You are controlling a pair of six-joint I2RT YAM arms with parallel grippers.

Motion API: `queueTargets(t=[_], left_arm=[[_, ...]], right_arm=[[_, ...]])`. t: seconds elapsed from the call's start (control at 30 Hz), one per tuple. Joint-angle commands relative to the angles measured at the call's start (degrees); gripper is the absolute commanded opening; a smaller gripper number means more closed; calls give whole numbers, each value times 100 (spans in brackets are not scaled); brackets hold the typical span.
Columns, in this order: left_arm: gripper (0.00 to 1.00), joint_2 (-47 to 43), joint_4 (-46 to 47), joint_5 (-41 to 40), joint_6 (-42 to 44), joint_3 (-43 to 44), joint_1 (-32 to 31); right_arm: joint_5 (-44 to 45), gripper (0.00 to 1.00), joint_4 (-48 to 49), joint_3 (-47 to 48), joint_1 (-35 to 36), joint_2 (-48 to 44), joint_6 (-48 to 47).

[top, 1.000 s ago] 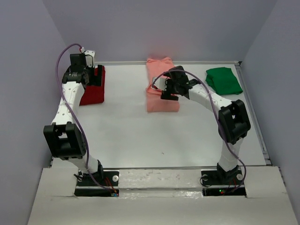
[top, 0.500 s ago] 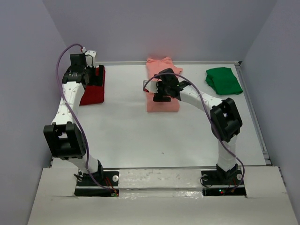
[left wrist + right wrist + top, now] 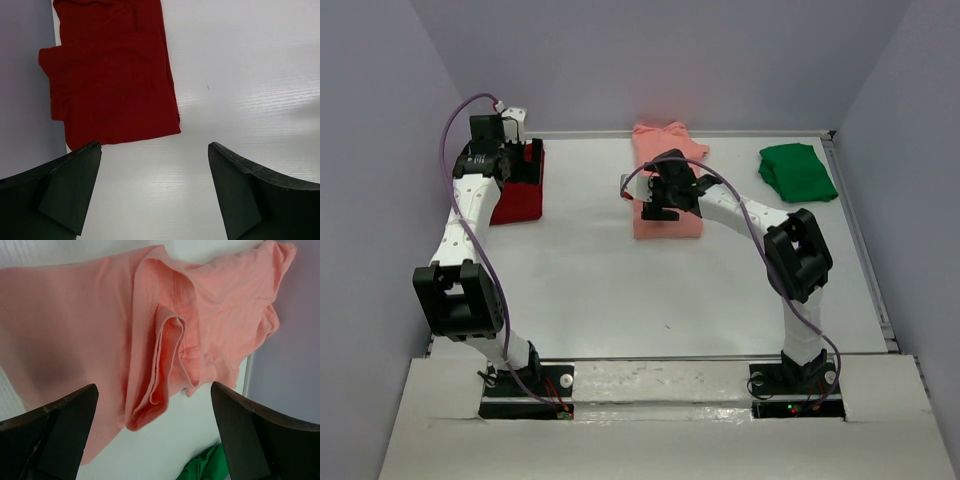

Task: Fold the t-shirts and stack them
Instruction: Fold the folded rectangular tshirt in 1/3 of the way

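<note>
White table (image 3: pixel 620 290), grey walls (image 3: pixel 670 60); left hand (image 3: pixel 152 165) wide by red shirt (image 3: pixel 110 75); right hand (image 3: pixel 155 405) wide above pink shirt (image 3: pixel 75 330).

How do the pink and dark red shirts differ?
The salmon-pink shirt lies mid-table toward the back; the dark red shirt lies at the far left. The pink one has a loose rolled fold; the red one lies flat. Shared: neither is held; the open right gripper is at the pink, the open left gripper at the red.
</note>
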Motion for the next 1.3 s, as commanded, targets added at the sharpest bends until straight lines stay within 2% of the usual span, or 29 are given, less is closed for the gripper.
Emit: queueTargets(t=[0.0, 0.67, 1.27], left_arm=[[99, -186, 92, 56, 76, -63, 9], [99, 166, 21, 249, 138, 51, 9], [99, 130, 21, 477, 85, -71, -8]], right_arm=[[8, 100, 38, 169, 31, 270, 101], [25, 100, 135, 634, 31, 754, 66], [500, 100, 539, 907, -136, 1202, -180]])
